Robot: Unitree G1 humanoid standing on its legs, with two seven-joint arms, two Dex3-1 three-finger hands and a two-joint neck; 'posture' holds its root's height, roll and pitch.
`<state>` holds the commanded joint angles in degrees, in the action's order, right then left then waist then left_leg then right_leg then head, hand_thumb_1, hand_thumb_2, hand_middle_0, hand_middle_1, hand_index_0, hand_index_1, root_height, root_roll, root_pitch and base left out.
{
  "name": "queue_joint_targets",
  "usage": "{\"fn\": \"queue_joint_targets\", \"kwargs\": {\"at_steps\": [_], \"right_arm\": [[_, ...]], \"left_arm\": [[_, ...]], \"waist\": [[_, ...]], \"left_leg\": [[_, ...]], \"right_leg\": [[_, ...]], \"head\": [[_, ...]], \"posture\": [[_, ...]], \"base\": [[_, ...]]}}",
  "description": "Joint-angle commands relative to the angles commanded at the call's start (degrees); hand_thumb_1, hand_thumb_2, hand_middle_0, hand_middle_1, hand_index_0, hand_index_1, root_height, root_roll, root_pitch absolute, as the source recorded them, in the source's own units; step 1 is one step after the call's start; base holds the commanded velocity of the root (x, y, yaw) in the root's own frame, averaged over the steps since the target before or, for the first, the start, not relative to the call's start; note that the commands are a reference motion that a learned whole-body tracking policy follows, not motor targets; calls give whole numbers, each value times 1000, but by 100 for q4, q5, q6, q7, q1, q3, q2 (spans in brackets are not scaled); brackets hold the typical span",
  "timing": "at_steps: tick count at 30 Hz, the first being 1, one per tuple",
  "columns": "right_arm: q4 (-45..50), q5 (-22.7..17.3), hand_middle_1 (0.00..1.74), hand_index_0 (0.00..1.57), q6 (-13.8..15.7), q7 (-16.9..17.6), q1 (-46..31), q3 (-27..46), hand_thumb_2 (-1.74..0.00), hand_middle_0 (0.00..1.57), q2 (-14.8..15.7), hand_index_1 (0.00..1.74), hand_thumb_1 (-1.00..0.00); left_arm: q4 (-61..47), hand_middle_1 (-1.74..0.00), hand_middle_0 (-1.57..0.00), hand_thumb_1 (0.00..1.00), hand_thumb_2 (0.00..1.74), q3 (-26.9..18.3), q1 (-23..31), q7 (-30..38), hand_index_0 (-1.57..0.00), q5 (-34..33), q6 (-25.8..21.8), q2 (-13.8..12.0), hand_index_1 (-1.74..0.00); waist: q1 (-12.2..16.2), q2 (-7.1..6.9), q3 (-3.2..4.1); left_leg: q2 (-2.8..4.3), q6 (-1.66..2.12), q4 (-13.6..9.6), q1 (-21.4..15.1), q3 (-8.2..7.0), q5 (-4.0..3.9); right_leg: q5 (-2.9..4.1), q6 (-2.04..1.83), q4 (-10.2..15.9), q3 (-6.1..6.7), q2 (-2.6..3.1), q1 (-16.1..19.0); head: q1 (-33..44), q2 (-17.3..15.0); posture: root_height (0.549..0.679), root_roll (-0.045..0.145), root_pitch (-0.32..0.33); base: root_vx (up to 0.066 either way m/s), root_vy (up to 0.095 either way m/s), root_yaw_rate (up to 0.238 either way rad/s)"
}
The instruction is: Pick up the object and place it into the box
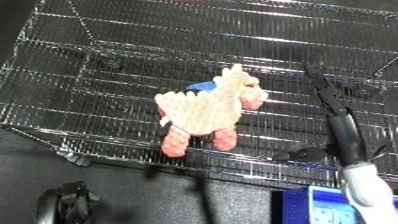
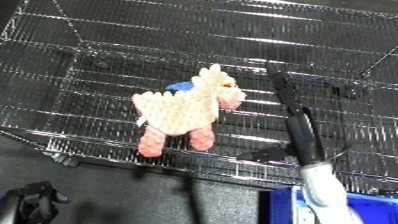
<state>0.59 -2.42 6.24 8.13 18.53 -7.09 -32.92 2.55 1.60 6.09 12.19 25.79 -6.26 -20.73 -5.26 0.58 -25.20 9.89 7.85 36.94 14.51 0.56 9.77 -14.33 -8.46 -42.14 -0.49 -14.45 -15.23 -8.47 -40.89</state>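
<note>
Right hand point(image 2: 289, 107) nearest us, fingers straight, holding nothing; we see plush toy point(image 2: 185, 110) lying just left inside wire bin point(image 2: 107, 45).

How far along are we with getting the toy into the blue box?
Not done yet: the plush toy lies inside the wire bin. The right hand, fingers straight, reaches over the bin beside the toy and holds nothing. The left hand sits low outside. Left: pick up the toy and put it into the blue box.

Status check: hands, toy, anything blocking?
Right hand open, fingers straight, beside toy, not touching. Left hand low, fingers unclear. Plush toy lying in wire bin. Nothing blocking.
</note>
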Motion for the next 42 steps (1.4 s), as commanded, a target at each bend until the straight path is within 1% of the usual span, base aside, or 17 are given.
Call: {"fn": "queue_joint_targets", "kwargs": {"at_steps": [1,3,5,8,10,13,18,20,21,22,24,26,28,37,38,41,42], "right_arm": [[0,0,0,0,0,0,0,0,0,0,0,0,0],[-178,112,0,0,-45,-43,434,-329,0,0,-260,0,0],[-262,142,0,0,-59,-58,579,-449,0,0,-333,0,0],[-774,202,0,0,-111,-144,1269,-1051,0,0,-624,0,0],[-932,192,0,0,-125,-170,1446,-1209,0,0,-679,0,0],[-1613,141,0,0,-172,-248,2174,-1784,0,0,-834,0,0],[-2270,108,0,0,-222,-284,2941,-2280,0,0,-873,0,0],[-2367,105,0,0,-231,-287,3049,-2347,0,0,-871,0,0],[-2617,97,0,0,-252,-296,3308,-2505,0,0,-856,0,0],[-2617,97,0,0,-252,-296,3308,-2505,0,0,-856,0,0],[-3002,92,0,0,-294,-333,3684,-2749,0,0,-798,0,0],[-3110,99,0,0,-316,-353,3777,-2820,0,0,-777,0,0],[-3499,145,0,0,-362,-424,4027,-3034,0,0,-679,0,0],[-4507,426,0,0,-404,-641,4454,-3481,0,0,-197,0,0],[-4712,472,0,0,-423,-679,4487,-3522,0,0,-43,0,0],[-4874,516,0,0,-426,-707,4488,-3547,0,0,106,0,0],[-5004,572,0,0,-437,-739,4437,-3554,0,0,276,0,0]], "left_arm": [[0,-1740,-1570,1000,1740,0,0,0,-1570,0,0,0,-1740],[6,-1740,-1570,1000,1740,78,-17,-21,-1570,26,-31,-83,-1740],[4,-1740,-1570,1000,1740,100,-28,-22,-1570,36,-44,-108,-1740],[-14,-1740,-1570,1000,1740,237,-91,-19,-1570,78,-111,-234,-1740],[-18,-1740,-1570,1000,1740,272,-108,-17,-1570,87,-130,-268,-1740],[-17,-1740,-1570,1000,1740,392,-182,-4,-1570,130,-199,-388,-1740],[-61,-1740,-1570,1000,1740,484,-266,42,-1570,158,-288,-514,-1740],[-74,-1740,-1570,1000,1740,495,-276,51,-1570,167,-305,-528,-1740],[-100,-1740,-1570,1000,1740,523,-295,68,-1570,193,-340,-546,-1740],[-100,-1740,-1570,1000,1740,523,-295,68,-1570,193,-340,-546,-1740],[-134,-1740,-1570,1000,1740,555,-323,79,-1570,228,-379,-551,-1740],[-143,-1740,-1570,1000,1740,565,-329,80,-1570,237,-388,-551,-1740],[-170,-1740,-1570,1000,1740,603,-323,74,-1570,269,-415,-545,-1740],[-224,-1740,-1570,1000,1740,689,-364,57,-1570,335,-489,-529,-1740],[-242,-1740,-1570,1000,1740,711,-399,68,-1570,328,-502,-520,-1740],[-251,-1740,-1570,1000,1740,733,-434,84,-1570,309,-507,-504,-1740],[-254,-1740,-1570,1000,1740,743,-468,108,-1570,278,-512,-481,-1740]], "waist": [[0,0,0],[-107,-3,-3],[-140,-3,-6],[-306,-5,-25],[-350,-4,-34],[-508,14,-76],[-691,57,-151],[-716,66,-169],[-765,87,-213],[-765,87,-213],[-814,116,-279],[-828,126,-299],[-874,164,-352],[-964,257,-436],[-970,278,-451],[-971,295,-458],[-961,307,-460]], "left_leg": [[0,0,0,0,0,0],[-7,5,6,34,33,-14],[-10,6,7,48,45,-19],[-34,9,33,140,114,-35],[-42,9,43,169,134,-38],[-72,11,103,307,208,-41],[-103,17,200,517,276,-50],[-109,18,215,553,285,-53],[-123,16,249,638,306,-61],[-123,16,249,638,306,-61],[-138,10,277,733,332,-69],[-142,10,283,755,339,-71],[-152,12,307,825,358,-75],[-161,25,301,909,380,-94],[-162,26,303,920,381,-95],[-163,25,309,930,381,-92],[-160,25,304,926,373,-89]], "right_leg": [[0,0,0,0,0,0],[30,-1,21,-22,-4,5],[40,-1,29,-28,-5,5],[86,-4,47,-56,-10,-26],[96,-5,48,-64,-12,-37],[125,-9,31,-100,-25,-106],[167,-4,-33,-126,-44,-268],[175,-2,-44,-128,-45,-297],[192,2,-66,-131,-50,-365],[192,2,-66,-131,-50,-365],[207,9,-87,-135,-60,-442],[208,11,-92,-136,-63,-460],[212,17,-107,-142,-71,-518],[227,22,-107,-170,-89,-599],[224,24,-114,-167,-90,-614],[218,29,-129,-161,-89,-632],[208,33,-140,-154,-86,-643]], "head": [[0,0],[-86,-13],[-116,-5],[-262,26],[-302,53],[-441,182],[-638,408],[-662,453],[-745,524],[-745,524],[-844,585],[-900,614],[-967,647],[-1165,735],[-1180,730],[-1179,724],[-1174,719]], "posture": [[630,31,-161],[631,28,-157],[631,28,-156],[632,24,-149],[632,23,-147],[631,19,-137],[630,15,-120],[630,15,-117],[629,14,-110],[629,14,-110],[628,12,-101],[628,12,-99],[627,11,-91],[627,9,-80],[627,9,-78],[626,10,-77],[626,10,-77]], "base": [[5,3,39],[5,0,50],[5,-4,54],[6,-4,70],[7,-2,73],[4,0,80],[-10,7,74],[-16,10,54],[-15,11,57],[-15,11,57],[-7,10,52],[-3,9,49],[-5,10,30],[4,5,19],[0,6,0],[1,6,0],[11,8,-8]]}}
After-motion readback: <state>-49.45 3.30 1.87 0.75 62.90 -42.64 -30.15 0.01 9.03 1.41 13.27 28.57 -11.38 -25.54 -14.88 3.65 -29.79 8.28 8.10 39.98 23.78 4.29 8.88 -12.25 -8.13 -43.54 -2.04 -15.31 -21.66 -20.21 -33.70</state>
